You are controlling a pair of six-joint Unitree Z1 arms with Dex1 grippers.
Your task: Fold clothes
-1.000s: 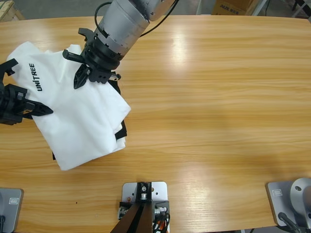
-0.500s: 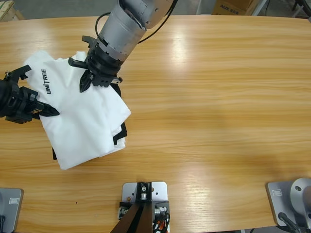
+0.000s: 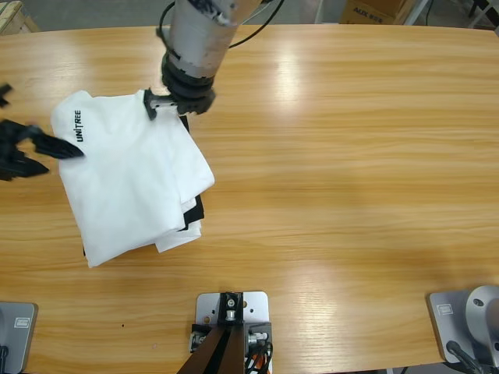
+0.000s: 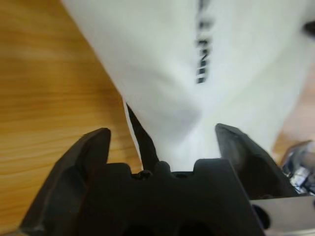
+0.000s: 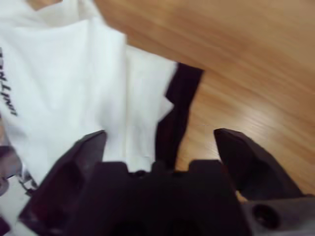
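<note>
Shirt's down, both my pincers let go
T-shirt (image 3: 129, 183) now flat over the black garment (image 3: 193, 210); fold looks about done

— What kind of place have we got here?
— Looks like a workshop or lab: a long wooden table (image 3: 351, 156), cardboard boxes (image 3: 373, 11) on the grey floor past its far edge, a wooden pallet (image 3: 14, 15) beyond the far left corner.
</note>
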